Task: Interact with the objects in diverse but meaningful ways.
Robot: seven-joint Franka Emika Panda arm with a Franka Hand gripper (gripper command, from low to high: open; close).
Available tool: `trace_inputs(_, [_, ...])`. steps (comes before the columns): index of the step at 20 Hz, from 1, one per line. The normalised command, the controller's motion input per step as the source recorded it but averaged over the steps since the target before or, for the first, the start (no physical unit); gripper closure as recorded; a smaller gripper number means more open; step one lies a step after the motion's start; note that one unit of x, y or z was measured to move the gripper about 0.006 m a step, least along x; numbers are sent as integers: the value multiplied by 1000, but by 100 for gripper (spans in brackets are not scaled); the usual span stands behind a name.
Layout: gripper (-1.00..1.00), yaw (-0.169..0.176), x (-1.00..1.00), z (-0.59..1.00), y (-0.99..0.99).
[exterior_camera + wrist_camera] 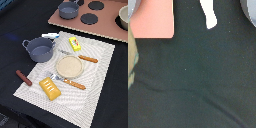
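In the exterior view a grey-blue two-handled pot (pixel 39 48) stands on the exterior view's left part of a white placemat (pixel 100 75). An orange-yellow ridged bread block (pixel 50 88) lies near the mat's front edge. A yellow flat packet (pixel 75 44) lies near the mat's far edge. A white-and-blue piece (pixel 50 35) lies just behind the pot. A brown sausage-like stick (pixel 23 77) lies on the black cloth beside the mat. No gripper or arm shows in the exterior view; the gripper's open fingers show at the wrist view's top corners.
A beige plate (pixel 69 66) sits mid-mat between an orange-handled knife (pixel 81 58) and fork (pixel 70 82). A pink toy stove board (pixel 107 27) at the back holds black burners and a small pot (pixel 68 9). The wrist view shows black cloth, a pink board corner (pixel 153 20) and a white shape (pixel 208 15).
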Motion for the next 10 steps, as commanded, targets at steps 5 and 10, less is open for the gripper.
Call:
trace_inputs(5, [-100,20,-23,-313,-205])
trace_inputs(10, [-100,29,-2,-542,-315])
